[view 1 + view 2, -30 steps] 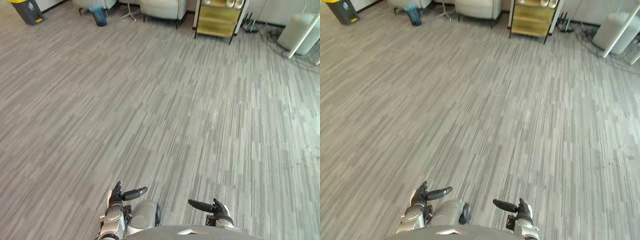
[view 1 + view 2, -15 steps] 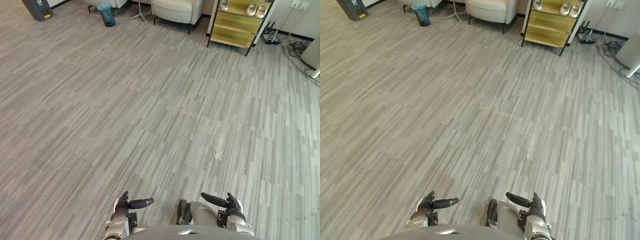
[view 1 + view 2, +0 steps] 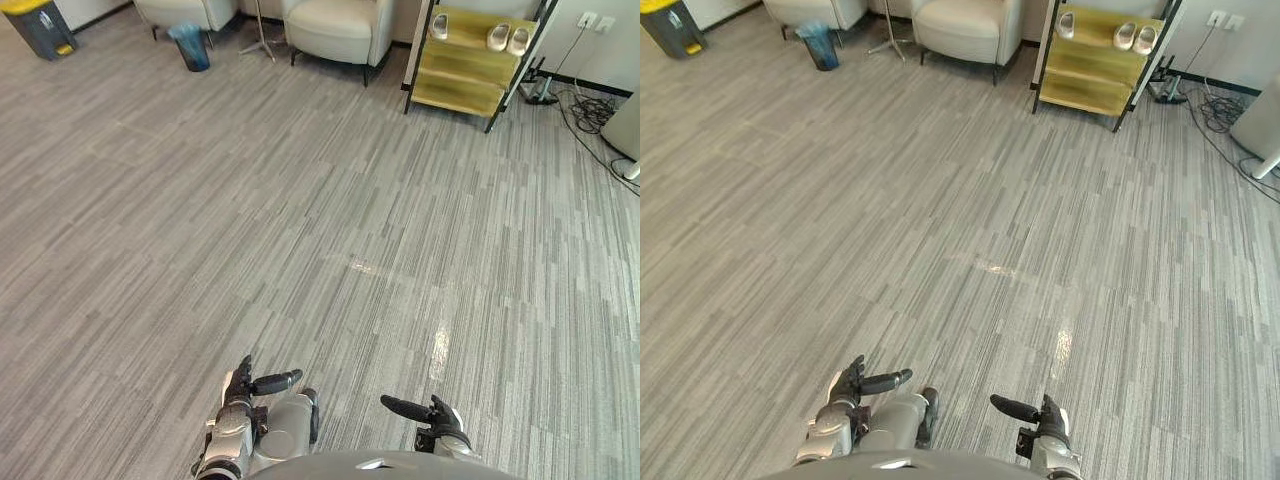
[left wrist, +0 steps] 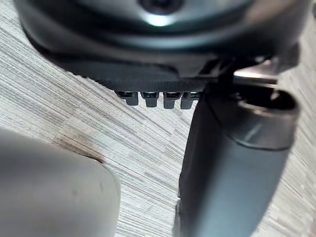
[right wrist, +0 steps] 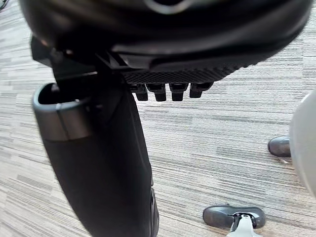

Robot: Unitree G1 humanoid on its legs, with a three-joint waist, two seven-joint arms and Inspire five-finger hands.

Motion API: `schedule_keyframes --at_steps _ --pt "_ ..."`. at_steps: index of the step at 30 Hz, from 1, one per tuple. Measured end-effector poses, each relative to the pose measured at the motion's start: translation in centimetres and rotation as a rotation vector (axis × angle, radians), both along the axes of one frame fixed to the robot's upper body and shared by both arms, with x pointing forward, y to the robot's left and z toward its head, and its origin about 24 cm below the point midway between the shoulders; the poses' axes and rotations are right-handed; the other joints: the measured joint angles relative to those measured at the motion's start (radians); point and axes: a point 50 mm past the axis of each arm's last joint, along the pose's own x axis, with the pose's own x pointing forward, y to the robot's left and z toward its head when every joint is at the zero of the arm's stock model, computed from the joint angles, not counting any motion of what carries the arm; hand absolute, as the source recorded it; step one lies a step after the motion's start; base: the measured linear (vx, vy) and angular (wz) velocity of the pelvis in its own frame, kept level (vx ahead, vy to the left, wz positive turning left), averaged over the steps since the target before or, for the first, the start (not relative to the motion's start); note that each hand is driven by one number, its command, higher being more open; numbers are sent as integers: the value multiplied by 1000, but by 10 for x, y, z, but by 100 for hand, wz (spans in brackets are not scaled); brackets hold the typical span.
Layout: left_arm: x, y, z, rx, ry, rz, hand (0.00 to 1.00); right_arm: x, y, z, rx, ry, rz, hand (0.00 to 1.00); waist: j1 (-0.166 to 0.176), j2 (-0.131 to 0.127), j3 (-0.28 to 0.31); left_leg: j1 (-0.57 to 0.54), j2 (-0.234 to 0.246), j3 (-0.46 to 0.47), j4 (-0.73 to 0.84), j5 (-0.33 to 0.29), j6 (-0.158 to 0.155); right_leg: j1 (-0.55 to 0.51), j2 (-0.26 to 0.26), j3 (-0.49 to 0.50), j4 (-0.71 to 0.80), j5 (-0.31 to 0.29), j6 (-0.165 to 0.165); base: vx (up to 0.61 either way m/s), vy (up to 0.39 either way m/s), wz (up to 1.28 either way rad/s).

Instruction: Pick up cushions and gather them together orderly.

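Note:
My left hand (image 3: 238, 392) hangs low over the grey plank floor (image 3: 330, 220) at the near edge of the scene, thumb pointing inward. It is open and holds nothing. In the left wrist view its thumb (image 4: 232, 173) stands out beside the row of fingers (image 4: 158, 98), with bare floor past them. My right hand (image 3: 437, 414) hangs at the same height a little to the right, also open and with nothing in it. The right wrist view has its thumb (image 5: 103, 163) over bare floor.
Far ahead stand a pale armchair (image 3: 338, 25) and a second one (image 3: 185, 10), a blue waste bin (image 3: 190, 45), a dark bin with a yellow lid (image 3: 40, 25) and a yellow shelf (image 3: 470, 65) bearing shoes. Cables (image 3: 592, 105) lie at the far right.
The whole picture has swayed, so the camera has moved. Both hands stay low and open, holding nothing.

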Motion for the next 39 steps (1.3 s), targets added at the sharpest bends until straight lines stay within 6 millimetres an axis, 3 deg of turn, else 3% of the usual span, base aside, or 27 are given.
schedule_keyframes --at_steps 1,2,4,6,9,10,11,12,13,15,17,18,19,21,23,25,26,27,28,30,35,37,39 --pt "0 0 0 0 4 -1 100 2 0 1 -1 -10 2 100 0 -4 3 37 -4 7 -5 -27 6 -73 -18 1 180 43 61 460 44 -29" --pt "-3 2 -3 5 26 -4 100 5 -2 3 -2 -30 6 100 -8 -8 6 105 -16 10 -5 -70 14 -164 -60 -15 406 37 65 299 16 -16" --pt "-8 2 -5 2 46 -3 100 5 -5 5 -16 -49 2 100 -25 -1 2 186 -11 0 -19 -106 17 -237 -93 -72 477 0 42 408 -16 9" --pt "-10 2 -7 0 63 1 100 5 -7 5 -22 -54 0 100 -29 -2 2 281 11 -10 -85 -121 9 -310 -111 -144 373 -39 11 422 -98 18" --pt "-15 1 -9 -3 78 4 100 9 -12 7 -34 -64 -2 100 -43 9 -1 367 67 -22 -165 -138 -23 -385 -86 -188 110 -31 17 482 -189 12" --pt "-19 2 -10 -3 91 6 100 8 -14 6 -38 -53 -1 100 -50 7 -1 404 89 -33 -195 -150 -44 -395 -53 -165 -75 17 28 641 -322 27" --pt "-22 1 -12 -8 111 5 100 4 -20 4 -46 -29 4 100 -57 22 -8 435 113 -54 -207 -160 -60 -376 -21 -164 -103 105 -16 572 -287 21" --pt "-22 1 -12 -8 111 5 100 4 -20 4 -47 -28 4 100 -57 23 -8 435 114 -55 -208 -160 -60 -375 -20 -165 -103 105 -17 473 -241 10" --pt "-23 -3 -14 -20 119 2 100 0 -25 3 -57 -7 -6 100 -51 41 -21 432 139 -75 -198 -141 -73 -368 1 -169 -96 91 -33 583 -308 -2" --pt "-25 -9 -15 -36 124 1 100 -4 -31 2 -55 0 -64 100 -60 57 -25 428 144 -103 -160 -74 -102 -345 9 -177 -87 39 -48 612 -346 4" --pt "-25 -11 -15 -45 122 6 100 -9 -33 2 -65 12 -57 100 -68 74 -32 330 148 -146 74 -11 -119 -268 31 -192 -166 25 -57 469 -271 24" --pt "-22 -10 -14 -42 110 13 100 -10 -34 1 -69 16 -52 100 -67 73 -21 234 157 -159 288 2 -123 -201 48 -196 -230 20 -62 409 -239 26" --pt "-19 -9 -12 -39 94 19 100 -11 -34 1 -74 21 -39 100 -60 78 -17 151 170 -144 462 -23 -125 -139 65 -197 -274 20 -63 366 -180 13" --pt "-15 -4 -9 -22 70 15 100 -13 -30 0 -67 30 -38 100 -47 63 -9 68 182 -96 550 -57 -122 -49 70 -190 -315 18 -66 351 -117 -13" --pt "-12 -2 -6 -12 52 8 100 -12 -26 0 -56 25 -38 100 -43 54 -7 24 183 -64 491 -84 -116 -2 65 -178 -343 18 -66 213 -14 -30" --pt "-9 -4 -5 -8 38 -14 100 -9 -23 0 -51 13 -37 100 -42 55 -9 -16 168 -49 236 -84 -111 39 59 -159 -378 5 -43 301 78 -38" --pt "-8 -6 -5 -11 36 -22 100 -8 -24 1 -55 8 -38 100 -43 60 -9 -23 159 -51 143 -63 -110 46 59 -157 -380 -5 -27 273 135 -17" --pt "-8 -9 -5 -18 39 -34 100 -9 -29 1 -66 10 -42 100 -43 75 -11 -34 139 -76 14 56 -118 55 65 -154 -377 -18 -11 332 164 2" --pt "-8 -3 -5 -1 43 -41 100 -15 -23 -1 -47 33 -51 100 -43 34 -17 8 96 -79 -39 67 -117 55 33 -130 -372 -28 0 276 113 16" --pt "-8 2 -5 12 46 -39 100 -22 -18 -4 -29 57 -55 100 -41 6 -20 19 68 -79 -64 70 -105 60 -1 -113 -370 -28 1 313 98 28" --pt "-11 3 -6 9 58 -22 100 -17 -17 -3 -23 39 -44 100 -32 13 -24 90 59 -24 -70 25 -77 66 -28 -41 -291 -23 9 162 74 -20" --pt "-13 0 -7 -2 61 -22 100 -17 -17 -3 -20 36 -36 100 -30 15 -24 135 64 -4 -92 7 -73 -4 -41 -26 -109 -23 10 115 77 -34" --pt "-13 1 -7 -7 62 -27 100 -18 -16 -3 -14 39 -35 100 -29 1 -23 171 57 1 -121 5 -70 -68 -61 -23 49 -2 44 89 6 -10"
